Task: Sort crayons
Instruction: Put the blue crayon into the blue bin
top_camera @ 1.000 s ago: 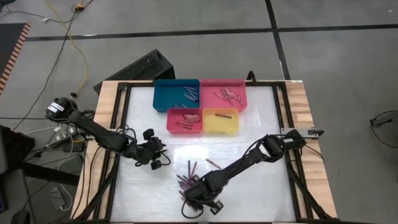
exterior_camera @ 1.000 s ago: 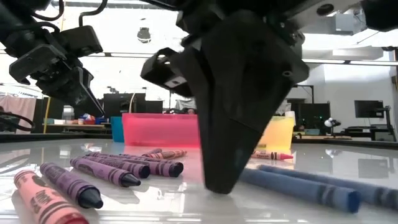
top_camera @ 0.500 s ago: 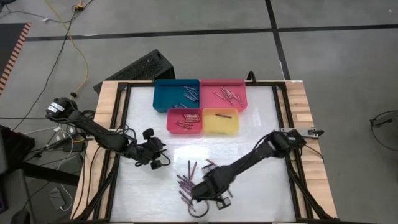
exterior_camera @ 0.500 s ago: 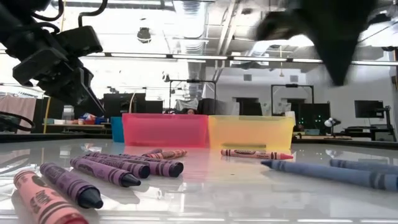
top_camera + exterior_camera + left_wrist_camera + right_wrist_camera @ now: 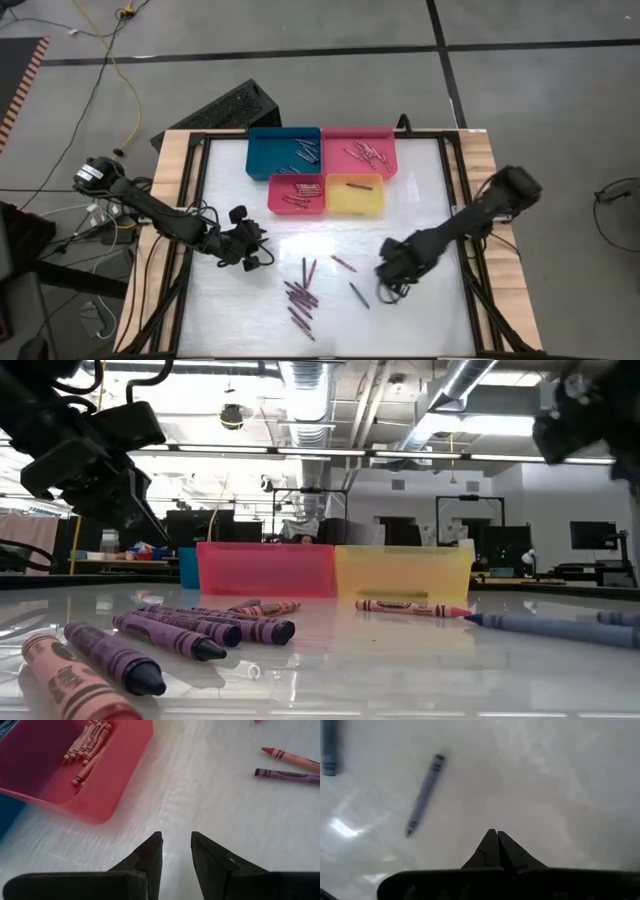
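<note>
Several purple and red crayons (image 5: 300, 295) lie loose on the white table near its front edge; they show close up in the low view (image 5: 170, 635). A dark blue crayon (image 5: 358, 295) lies apart to their right and shows under my right wrist (image 5: 425, 795). A red crayon (image 5: 343, 263) lies just beyond. My right gripper (image 5: 392, 270) hangs shut above the bare table right of the blue crayon, its fingers (image 5: 497, 840) pointing down and holding nothing. My left gripper (image 5: 250, 250) waits open at the left, its fingers (image 5: 150, 855) slanting down over bare table.
Four trays stand at the far middle: blue (image 5: 283, 152), pink (image 5: 358, 150), red (image 5: 297, 194) and yellow (image 5: 355, 194), each with crayons in it. The red tray (image 5: 120, 775) lies just ahead of my left gripper. Wooden rails (image 5: 170, 200) edge the table.
My right gripper has risen off the crayon pile near the front edge and swung toward the table's right, rolling about its own axis and staying shut. A dark blue crayon now lies apart from the pile, to its right.
</note>
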### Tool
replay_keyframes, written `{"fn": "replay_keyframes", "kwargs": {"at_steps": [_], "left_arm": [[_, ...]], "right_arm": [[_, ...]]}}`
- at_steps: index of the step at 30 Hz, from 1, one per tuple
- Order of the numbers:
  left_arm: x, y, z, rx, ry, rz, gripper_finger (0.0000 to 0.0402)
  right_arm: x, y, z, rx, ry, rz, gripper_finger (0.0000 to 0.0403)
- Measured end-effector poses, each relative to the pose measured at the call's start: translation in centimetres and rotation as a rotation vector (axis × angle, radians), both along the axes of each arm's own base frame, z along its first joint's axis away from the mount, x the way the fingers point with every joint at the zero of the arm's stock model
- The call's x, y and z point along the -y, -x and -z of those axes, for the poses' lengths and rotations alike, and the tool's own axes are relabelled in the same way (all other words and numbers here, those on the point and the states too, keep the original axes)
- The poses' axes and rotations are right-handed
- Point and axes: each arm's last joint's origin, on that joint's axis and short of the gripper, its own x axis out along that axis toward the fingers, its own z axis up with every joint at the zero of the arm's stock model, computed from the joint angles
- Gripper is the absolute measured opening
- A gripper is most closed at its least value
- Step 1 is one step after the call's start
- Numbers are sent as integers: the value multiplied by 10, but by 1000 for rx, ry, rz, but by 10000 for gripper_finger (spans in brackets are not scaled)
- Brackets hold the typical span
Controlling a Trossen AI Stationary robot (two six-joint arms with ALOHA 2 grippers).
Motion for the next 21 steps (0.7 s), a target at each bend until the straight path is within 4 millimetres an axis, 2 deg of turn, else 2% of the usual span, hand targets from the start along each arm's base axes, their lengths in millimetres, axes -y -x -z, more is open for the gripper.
{"fn": "replay_keyframes", "kwargs": {"at_steps": [2,5,9,21], "left_arm": [[0,0,0,0,-1,0,94],[0,0,0,-4,-15,9,94],[0,0,0,1,-24,-1,94],[0,0,0,3,-17,-4,94]], "right_arm": [[1,15,14,54,-35,62,0],[-1,27,30,108,-80,103,0],[-2,37,47,72,-57,116,0],[-14,28,87,-63,-7,22,0]]}}
